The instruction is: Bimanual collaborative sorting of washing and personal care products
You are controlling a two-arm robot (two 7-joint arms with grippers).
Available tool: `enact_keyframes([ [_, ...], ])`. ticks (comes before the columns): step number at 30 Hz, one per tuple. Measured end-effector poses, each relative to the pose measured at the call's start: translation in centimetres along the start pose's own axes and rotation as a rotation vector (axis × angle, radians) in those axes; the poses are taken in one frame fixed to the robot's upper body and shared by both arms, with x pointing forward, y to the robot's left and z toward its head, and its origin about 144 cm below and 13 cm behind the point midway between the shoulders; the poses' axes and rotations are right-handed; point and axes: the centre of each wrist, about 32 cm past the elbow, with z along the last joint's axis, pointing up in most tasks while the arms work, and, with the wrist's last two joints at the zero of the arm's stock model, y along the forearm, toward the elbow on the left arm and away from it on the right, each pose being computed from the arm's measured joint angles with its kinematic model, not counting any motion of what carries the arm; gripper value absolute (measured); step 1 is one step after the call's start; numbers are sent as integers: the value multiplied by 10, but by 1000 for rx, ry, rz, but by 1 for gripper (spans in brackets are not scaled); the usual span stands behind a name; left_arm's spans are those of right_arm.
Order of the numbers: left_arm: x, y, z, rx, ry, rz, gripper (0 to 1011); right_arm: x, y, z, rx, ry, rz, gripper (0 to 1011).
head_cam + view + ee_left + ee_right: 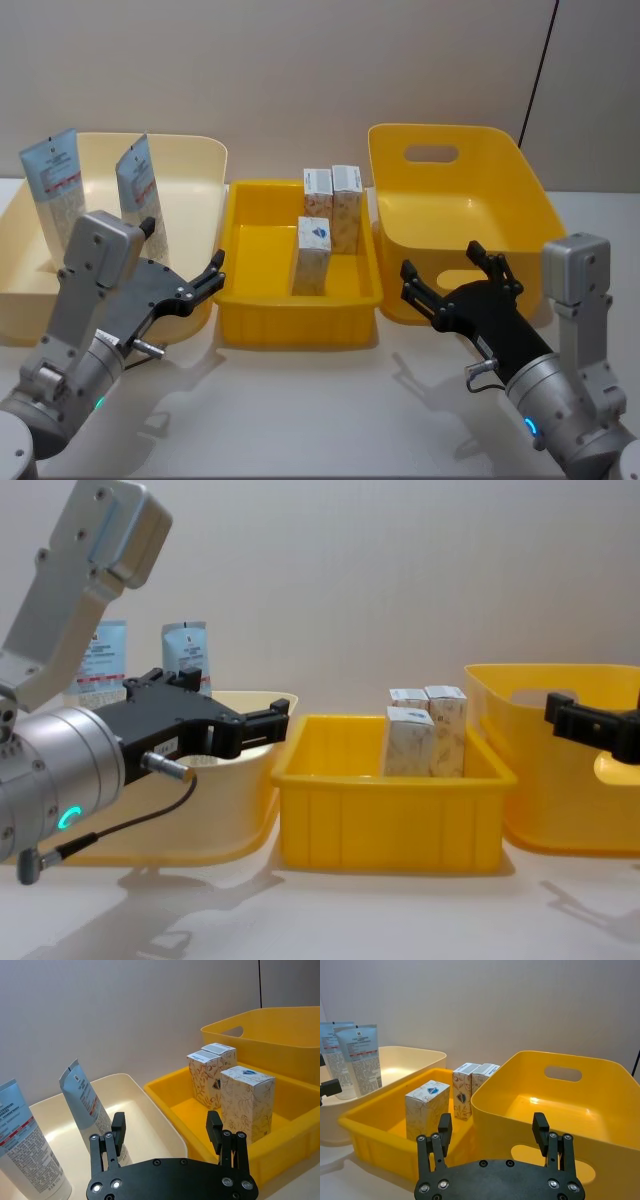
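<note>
Three small cream cartons with orange print stand upright in the shallow yellow tray at the middle of my table. The front carton stands alone near the tray's centre, with a blue mark on its top. The back-left carton and the back-right carton stand side by side, touching, against the tray's far wall and toward its right end.

To the robot's left I see the cream bin, and two soft pouches stand in it, light blue on top and white below with small print. The left pouch is at the bin's left side. The right pouch stands apart from it, nearer the bin's middle, tilted a little. On the robot's right sits the deep yellow bin, with a handle slot cut in its far wall. Its near left corner is just beside the tray.

The left gripper hovers at the cream bin's near right corner, about level with the rim in the chest view. Its fingers are spread wide and it has hold of nothing. From its wrist camera I see the right pouch just beyond one finger and the cartons farther off past the other.

The right gripper hovers in front of the deep yellow bin's near wall, close to the corner next to the tray. Its fingers are spread just as wide, with nothing between them. It points into the deep yellow bin, with the cartons off to one side.
</note>
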Motion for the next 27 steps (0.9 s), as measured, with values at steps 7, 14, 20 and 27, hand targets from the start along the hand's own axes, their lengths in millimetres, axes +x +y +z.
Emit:
enact_keyframes([
  [7, 0, 0, 0, 0, 0, 0, 1003, 0, 0, 0, 0, 0, 0, 1001],
  [14, 0, 0, 0, 0, 0, 0, 1003, 0, 0, 0, 0, 0, 0, 1001],
  [20, 0, 0, 0, 0, 0, 0, 1003, 0, 0, 0, 0, 0, 0, 1001],
  [27, 0, 0, 0, 0, 0, 0, 1003, 0, 0, 0, 0, 0, 0, 1001],
])
